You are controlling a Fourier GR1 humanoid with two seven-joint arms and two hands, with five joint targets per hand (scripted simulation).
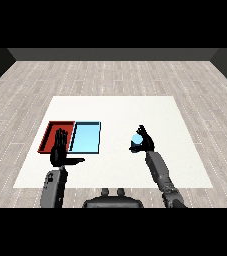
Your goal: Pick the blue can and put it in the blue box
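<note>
Blue can (136,140) sat in the curled right hand (146,143), right of the frame's centre, well apart from the two trays.

The can showed on the left side of that hand, with the fingers arching over its top and the thumb seemingly below it, though the dark hand made the exact contact hard to read. Whether its base touched the white table (135,107) or hung just above could not be told. The light blue tray (86,137) lay left of centre, touching the red tray (52,131) on its left. The left hand (61,150) stood upright at the lower left of the frame, fingers straight and thumb stuck out to the right, holding nothing, its fingertips overlapping the inside of the red tray.
</note>
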